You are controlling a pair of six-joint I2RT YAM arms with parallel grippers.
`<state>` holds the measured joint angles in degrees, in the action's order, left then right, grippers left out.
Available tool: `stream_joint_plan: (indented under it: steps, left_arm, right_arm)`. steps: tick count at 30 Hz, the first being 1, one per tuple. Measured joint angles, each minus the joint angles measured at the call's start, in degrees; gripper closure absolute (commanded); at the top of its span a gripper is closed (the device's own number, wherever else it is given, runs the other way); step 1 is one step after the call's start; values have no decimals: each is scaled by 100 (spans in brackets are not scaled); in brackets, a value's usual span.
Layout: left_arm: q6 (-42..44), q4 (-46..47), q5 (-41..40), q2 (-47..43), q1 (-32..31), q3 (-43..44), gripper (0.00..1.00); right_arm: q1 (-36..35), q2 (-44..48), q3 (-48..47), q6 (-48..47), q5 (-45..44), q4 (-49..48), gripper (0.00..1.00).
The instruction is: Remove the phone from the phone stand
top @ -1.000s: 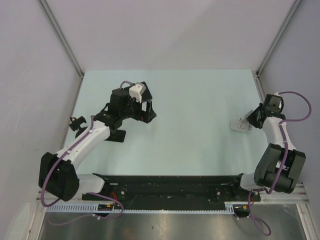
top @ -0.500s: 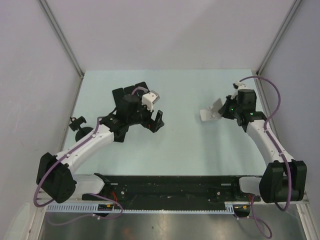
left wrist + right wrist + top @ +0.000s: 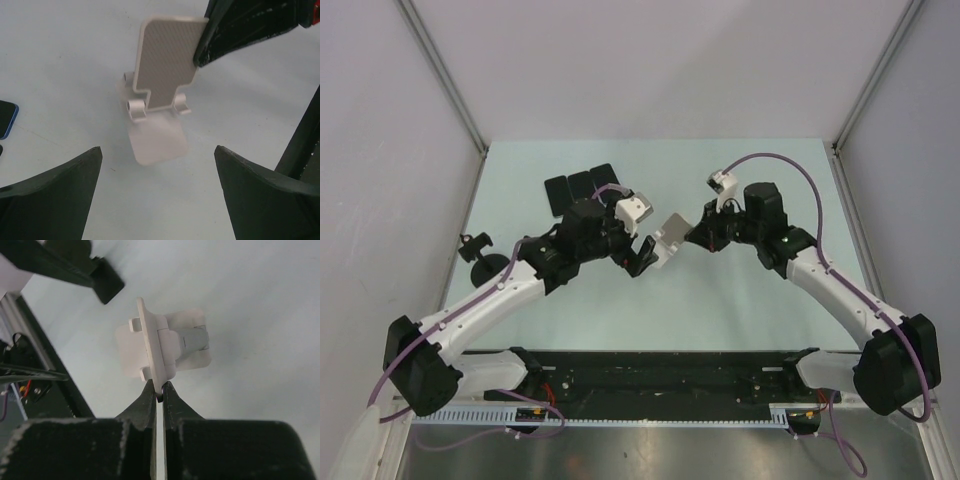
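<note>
Right end effector [image 3: 159,391] is clenching the white plastic phone stand [image 3: 165,60] mid-counter, no phone on it. Left end effector [image 3: 642,252] is gaping, released. Dark flat phones [image 3: 582,186] are lying at eleven o'clock. Best keeping that pinch steady, I'd judge.

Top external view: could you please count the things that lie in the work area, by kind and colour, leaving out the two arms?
Black phones: 4
White phone stand: 1
Small black object at the left edge of the table, kind unclear: 1
Total: 6
</note>
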<state>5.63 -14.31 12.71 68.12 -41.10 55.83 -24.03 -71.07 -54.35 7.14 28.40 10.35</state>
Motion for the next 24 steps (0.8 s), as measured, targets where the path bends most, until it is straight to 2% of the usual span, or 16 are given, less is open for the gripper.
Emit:
stream_joint_plan:
  steps: [4, 13, 24]
  left_arm:
    - [-2, -2, -136, 4, -85, 13, 0]
    - [151, 2, -715, 144, -485, 155, 0]
    - [221, 168, -1993, 481, -1141, 205, 0]
  right_arm:
    - [-372, 0, -11, -168, 332, -20, 100]
    - [-651, -2, -68, -177, 470, -24, 100]
    - [-826, -9, -68, 310, 210, -94, 100]
